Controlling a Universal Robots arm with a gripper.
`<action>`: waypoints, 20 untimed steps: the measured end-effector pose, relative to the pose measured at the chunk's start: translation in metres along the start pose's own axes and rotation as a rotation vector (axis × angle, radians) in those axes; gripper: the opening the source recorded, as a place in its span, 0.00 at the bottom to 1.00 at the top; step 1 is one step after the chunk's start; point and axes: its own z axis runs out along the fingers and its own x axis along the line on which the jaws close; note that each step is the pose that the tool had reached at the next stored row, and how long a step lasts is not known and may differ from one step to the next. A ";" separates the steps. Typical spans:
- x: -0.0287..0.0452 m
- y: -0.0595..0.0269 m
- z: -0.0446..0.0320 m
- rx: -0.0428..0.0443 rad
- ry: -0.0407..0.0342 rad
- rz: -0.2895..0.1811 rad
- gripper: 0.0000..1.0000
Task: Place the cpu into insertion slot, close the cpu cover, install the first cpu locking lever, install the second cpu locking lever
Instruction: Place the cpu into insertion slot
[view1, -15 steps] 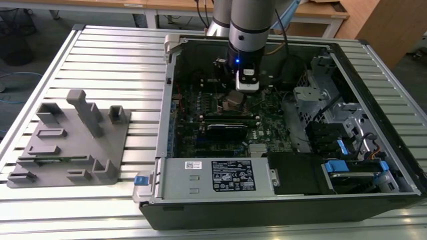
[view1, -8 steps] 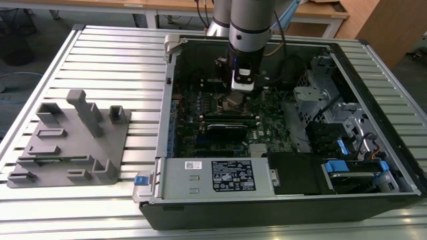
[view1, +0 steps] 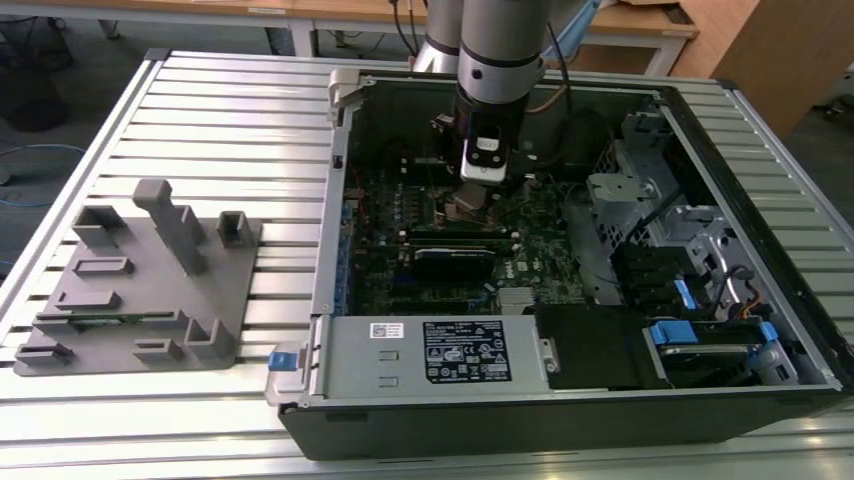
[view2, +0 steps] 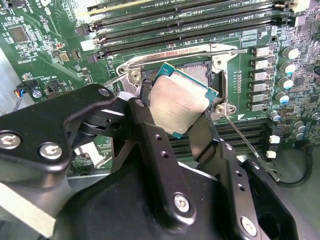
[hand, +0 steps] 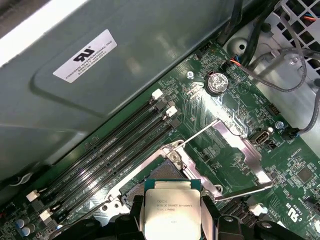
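Two black fingers (view2: 152, 140) of the gripper (view2: 176, 115) are clamped on the cpu (view2: 177, 100), one on each side. The cpu is a small flat square with a pale face, and it is tilted in the second wrist view. Right behind it is the insertion slot (view2: 200, 72), a dark square with a thin silver rim. The cpu hangs over the slot and hides part of it; I cannot tell if they touch. In the first wrist view the cpu cover (hand: 252, 155) is swung open, away from the slot, and a thin silver lever (hand: 195, 134) slants off from the slot's corner. A little farther off lie long black memory slots (hand: 115, 145) on the green board (hand: 295, 175). In the exterior view the arm (view1: 501, 50) reaches down into the open computer case (view1: 561, 420). The case lies on a table (view1: 214, 120) of silver slats. A grey box (view1: 360, 365) with a label sits inside the case. Well apart, on the exterior view's left, stands a grey plastic rack (view1: 134, 290).
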 end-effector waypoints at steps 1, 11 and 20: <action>0.0000 0.0000 0.0000 0.0001 0.0000 0.000 0.54; 0.0000 0.0000 0.0000 0.0001 -0.0010 0.011 0.54; 0.0000 -0.0001 0.0005 0.0008 -0.0088 0.097 0.54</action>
